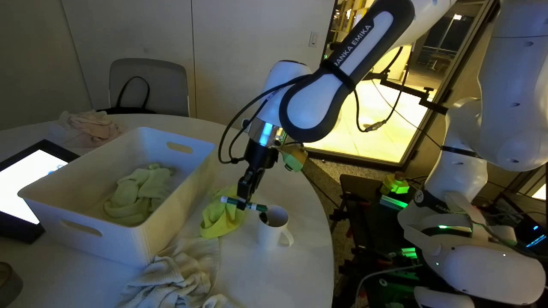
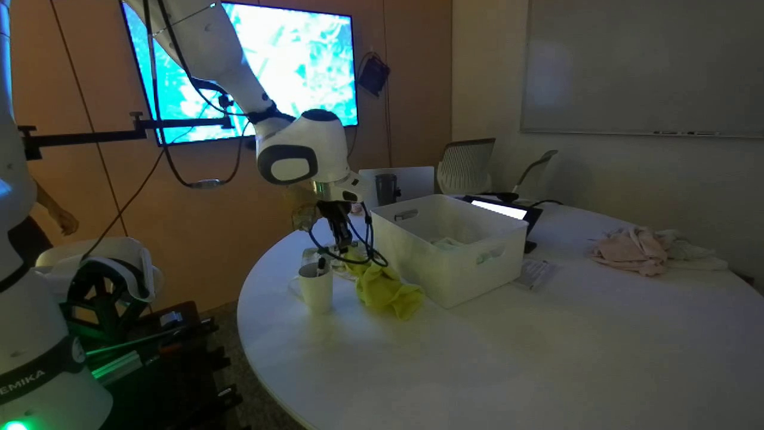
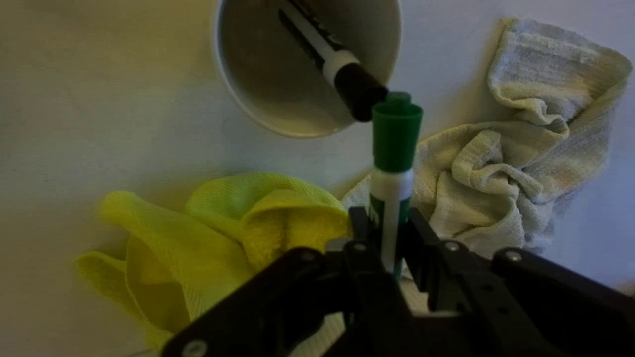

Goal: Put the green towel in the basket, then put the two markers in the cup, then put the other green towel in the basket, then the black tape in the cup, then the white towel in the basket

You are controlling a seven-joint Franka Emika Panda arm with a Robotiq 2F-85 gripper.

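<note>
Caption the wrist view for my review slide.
Gripper holding a green marker near the white cup, in which a black marker leans; yellow-green towel and white towel lie below.

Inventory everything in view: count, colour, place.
table: one, white, centre
basket: one, white, on table
cup: one, white, on table
green towel: one, pale green, in basket
other green towel: one, yellow-green, between basket and cup
white towel: one, off-white, beside basket
black marker: one, black and white, in cup
green marker: one, green and white, above table
pink cloth: one, pink, on table
tabletop screen: one, black frame, beside basket
round object: one, dark, view's edge, unidentified
wall screen: one, blue, background
whiteboard: one, white, background
chairs: at least two, grey, beyond table
person's hand: one, brownish, background
robot arm: one, mostly white, over table
gripper: one, black, shut on green marker
</note>
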